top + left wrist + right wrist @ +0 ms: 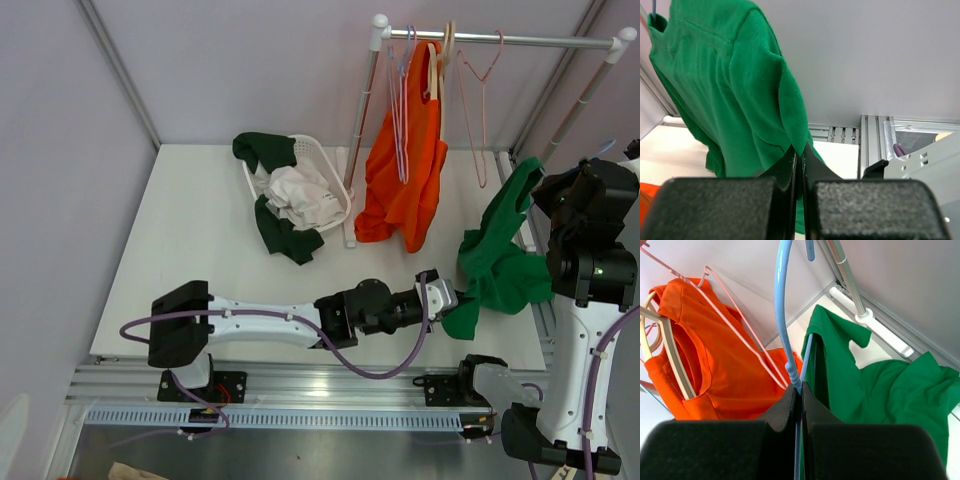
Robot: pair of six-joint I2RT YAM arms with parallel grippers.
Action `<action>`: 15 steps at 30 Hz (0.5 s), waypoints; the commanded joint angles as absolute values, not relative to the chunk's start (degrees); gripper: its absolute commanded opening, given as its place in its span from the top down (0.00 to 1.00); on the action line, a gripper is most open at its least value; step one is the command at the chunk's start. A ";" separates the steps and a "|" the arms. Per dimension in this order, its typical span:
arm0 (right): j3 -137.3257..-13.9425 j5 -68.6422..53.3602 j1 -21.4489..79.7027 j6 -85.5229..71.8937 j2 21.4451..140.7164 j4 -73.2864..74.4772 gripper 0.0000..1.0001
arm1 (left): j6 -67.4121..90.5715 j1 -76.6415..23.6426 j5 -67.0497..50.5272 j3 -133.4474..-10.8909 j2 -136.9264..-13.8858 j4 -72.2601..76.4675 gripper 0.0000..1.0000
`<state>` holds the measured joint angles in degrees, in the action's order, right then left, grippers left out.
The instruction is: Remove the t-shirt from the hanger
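A green t-shirt (500, 262) hangs on a light blue hanger (781, 315) held up at the right of the table. My right gripper (800, 390) is shut on the blue hanger just below its hook, with the shirt (880, 390) draped to its left. My left gripper (452, 298) is shut on the lower edge of the green t-shirt (740, 100), its fingertips pinching a fold of cloth. In the top view the right gripper is in sight to the right of the shirt.
A clothes rail (500, 40) at the back holds an orange t-shirt (405, 170) on a hanger and bare pink hangers (480, 90). A white basket (335, 185) with dark green and white clothes stands at back centre. The rail's post (847, 282) is close by.
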<state>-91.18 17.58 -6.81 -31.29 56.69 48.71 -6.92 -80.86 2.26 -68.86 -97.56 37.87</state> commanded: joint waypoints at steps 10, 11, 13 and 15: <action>-94.04 17.14 -6.50 -26.37 61.34 43.24 1.00 | -6.86 -89.46 6.41 -53.99 -81.40 37.00 0.99; -94.39 16.88 -6.50 -26.28 61.70 43.33 1.00 | -5.81 -90.43 6.94 -53.01 -79.65 37.00 0.99; -94.57 17.05 -6.50 -26.19 61.96 43.07 1.00 | -4.58 -93.07 8.86 -49.60 -78.49 37.26 0.99; -94.48 17.58 -6.59 -26.02 62.05 42.89 1.00 | -2.29 -95.52 10.01 -47.82 -77.44 37.97 0.99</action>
